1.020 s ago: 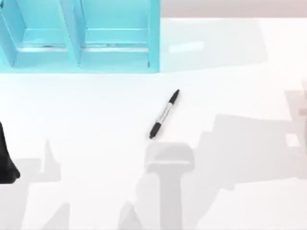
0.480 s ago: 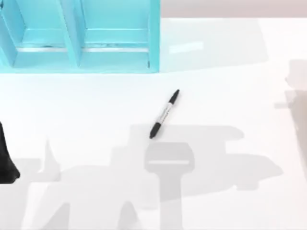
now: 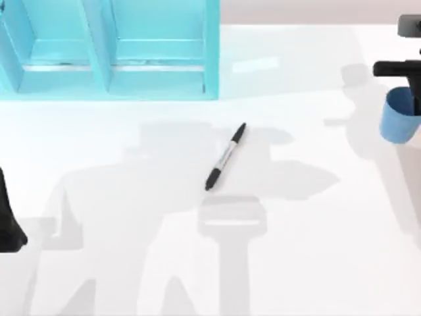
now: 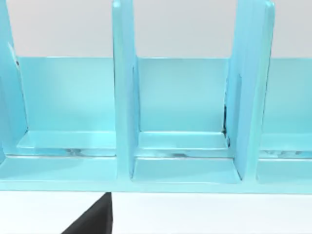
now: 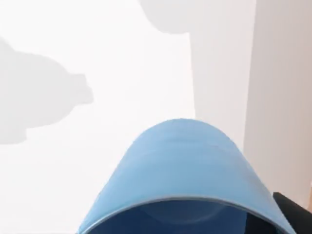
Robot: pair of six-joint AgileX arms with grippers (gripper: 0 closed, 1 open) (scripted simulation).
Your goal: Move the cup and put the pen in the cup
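The pen [image 3: 225, 157], with black ends and a pale barrel, lies slanted on the white table near the middle. At the table's right edge is the blue cup [image 3: 398, 122], held upright by its rim in my right gripper [image 3: 402, 71], whose black body juts in from the right. Close up in the right wrist view, the cup [image 5: 185, 170] has a black finger [image 5: 292, 212] against its side. My left arm [image 3: 9, 217] is parked at the left edge, and a black part of it [image 4: 92, 222] appears in the left wrist view.
A turquoise rack with upright dividers [image 3: 112, 79] stands at the back left of the table; the left wrist view faces its compartments [image 4: 122, 122]. Open white tabletop [image 3: 309, 230] surrounds the pen, crossed by grey arm shadows.
My right gripper has come in from the right edge carrying the cup, which was out of view before. The shadows have shifted. The pen and my left arm have not moved.
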